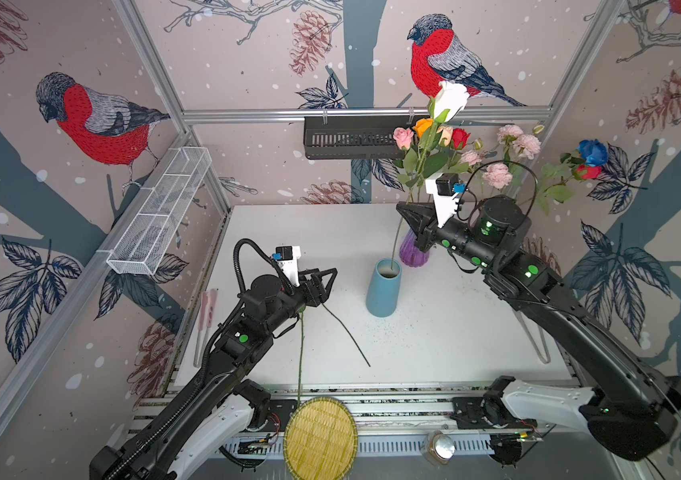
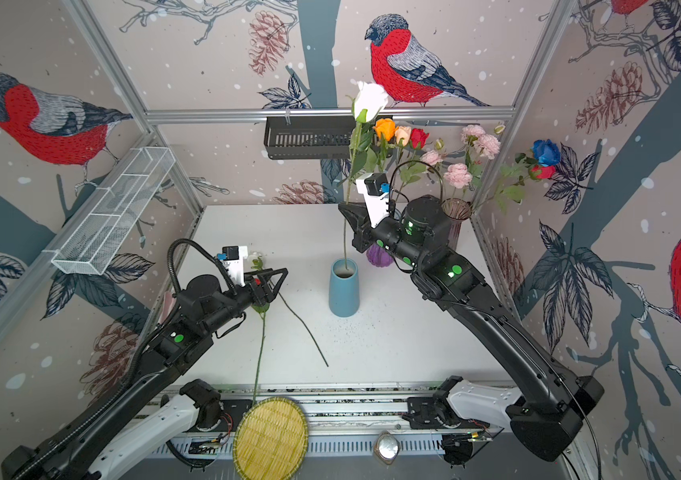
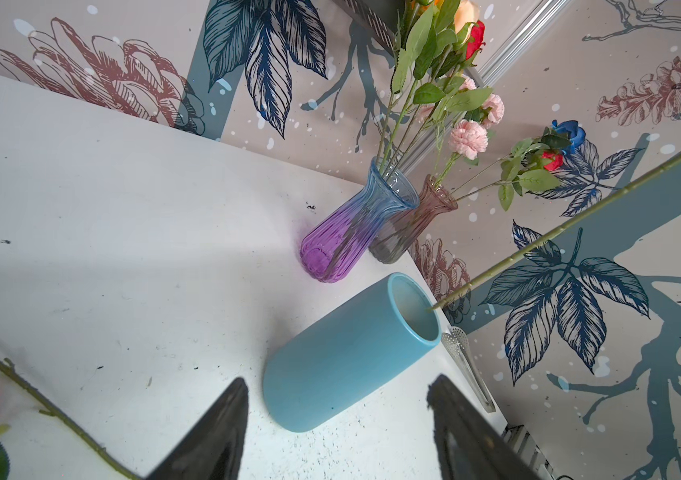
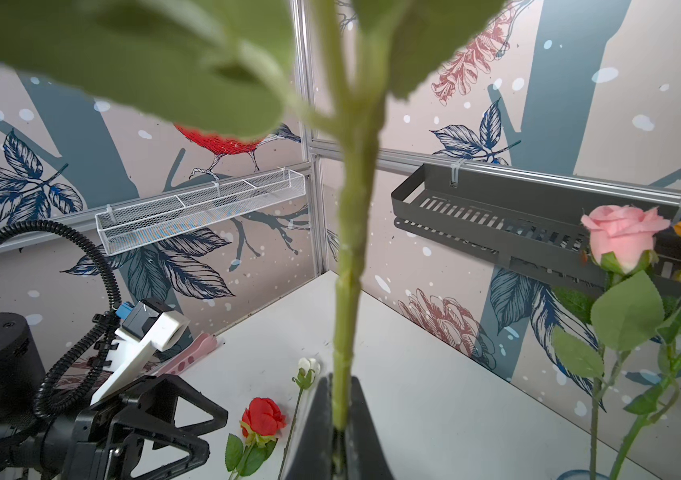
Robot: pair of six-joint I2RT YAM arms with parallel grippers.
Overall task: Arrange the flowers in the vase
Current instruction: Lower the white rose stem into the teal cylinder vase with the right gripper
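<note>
left gripper (image 1: pixel 326 286): low, left of centre, jaws apart | right gripper (image 1: pixel 405 216): raised, right of centre, jaws clamped

Two flowers (image 1: pixel 347 335) left of vase (image 1: pixel 382 295)

Blue vase (image 1: pixel 382 293) — white rose (image 1: pixel 451 98) — bullfinch-patterned walls (image 1: pixel 247 62)

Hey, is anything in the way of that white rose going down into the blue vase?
Nothing visible. The right gripper is shut on the stem of the white rose, and the stem's lower end sits at the open mouth of the blue vase, which looks empty inside. The purple vase stands behind it, off the path.
</note>
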